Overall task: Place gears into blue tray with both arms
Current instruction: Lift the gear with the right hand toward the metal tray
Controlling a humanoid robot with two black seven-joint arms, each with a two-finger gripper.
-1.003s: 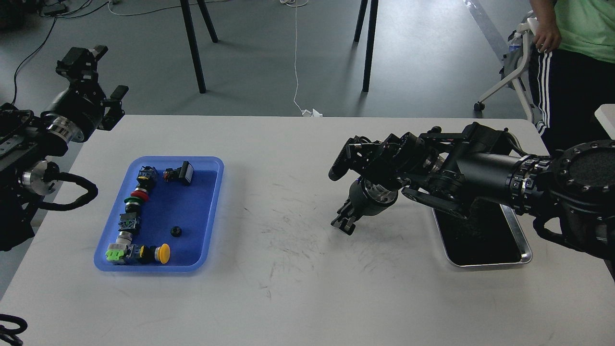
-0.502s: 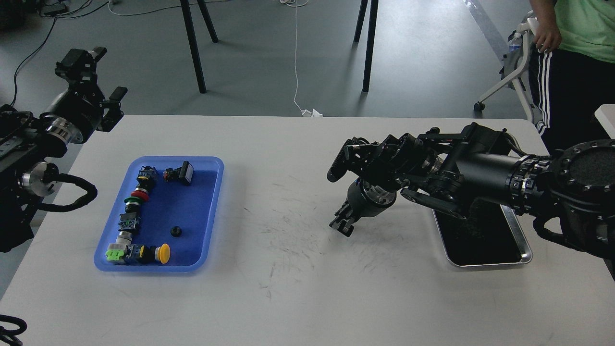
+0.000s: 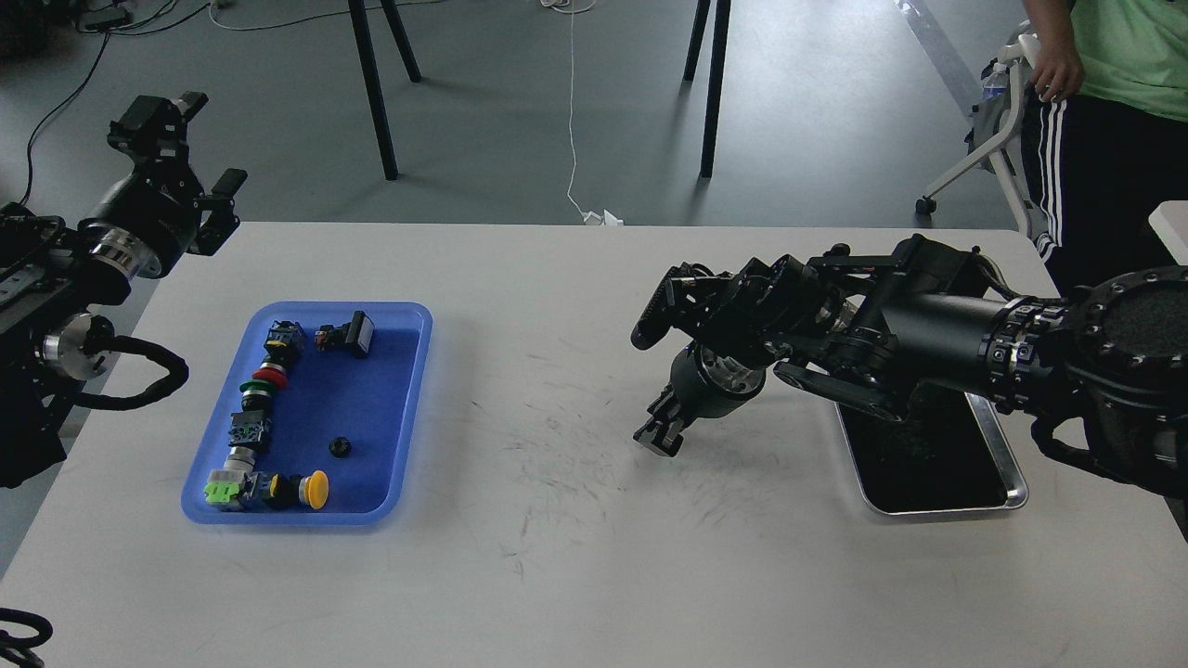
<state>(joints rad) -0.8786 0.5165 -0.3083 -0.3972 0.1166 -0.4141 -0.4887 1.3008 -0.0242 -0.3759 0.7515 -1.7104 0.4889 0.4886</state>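
The blue tray (image 3: 394, 399) lies on the left half of the white table. One small black gear (image 3: 340, 447) rests on its floor, right of a column of colourful switches (image 3: 255, 417). My left gripper (image 3: 202, 141) is raised beyond the table's far-left corner, well clear of the tray, with its fingers spread open and nothing between them. My right gripper (image 3: 657, 438) points down at the table's middle, just above the surface and left of the steel tray. Its dark fingers sit close together, and I cannot tell whether they hold anything.
A shiny steel tray (image 3: 1013, 484) with a dark inside lies at the right, partly under my right arm. Chair and table legs stand on the floor behind the table. A person in a green shirt (image 3: 1128, 46) stands at the far right.
My right gripper has shifted slightly left over the table's middle. The left arm, the blue tray and its contents have hardly moved.
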